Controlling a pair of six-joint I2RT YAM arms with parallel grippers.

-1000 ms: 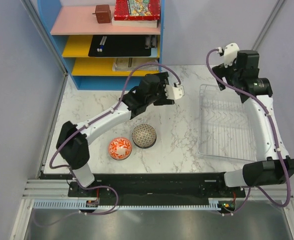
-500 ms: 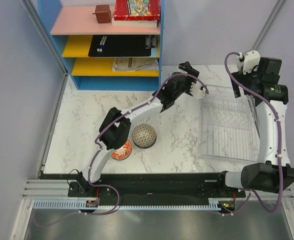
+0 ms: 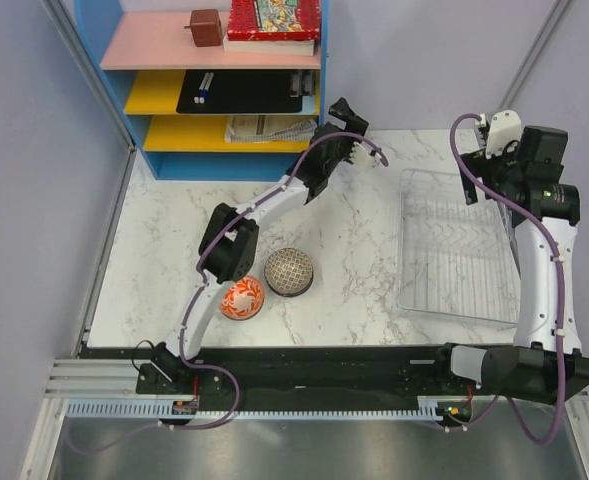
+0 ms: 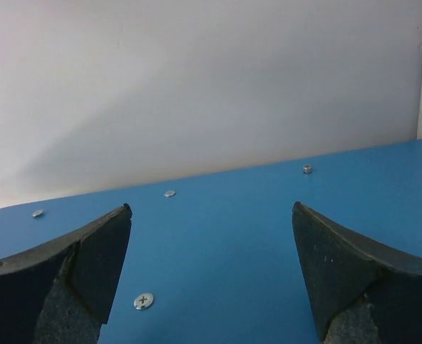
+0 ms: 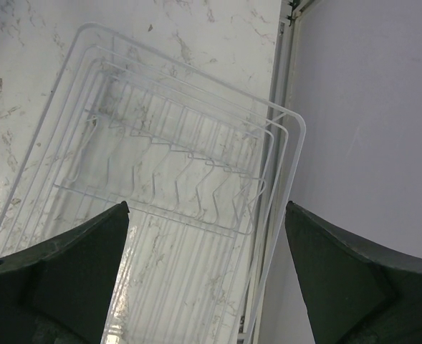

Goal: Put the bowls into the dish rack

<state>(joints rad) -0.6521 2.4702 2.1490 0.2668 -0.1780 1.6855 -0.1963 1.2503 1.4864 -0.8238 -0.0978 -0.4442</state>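
Two bowls stand on the marble near the left arm's base: an orange-red one with white flowers (image 3: 241,297) and a grey speckled one (image 3: 289,271) just right of it. The dish rack (image 3: 452,250) lies at the right, with nothing in it. My left gripper (image 3: 359,148) is far from both bowls, by the right side of the blue shelf unit. In the left wrist view that gripper (image 4: 211,208) is open, facing a blue panel. My right gripper (image 3: 482,160) hovers over the rack's far right corner. The right gripper (image 5: 205,204) is open above the dish rack (image 5: 169,215).
The blue shelf unit (image 3: 214,90) at the back left holds books, pens and a brown box. Its blue side panel (image 4: 232,251) with screws fills about the lower half of the left wrist view, close in front of the fingers. A grey wall (image 5: 361,143) runs right beside the rack.
The left arm stretched out from mid-table, swung right toward the rack, then came back to the shelf's right side. The right gripper moved right, over the rack's far corner. Both bowls stayed put.
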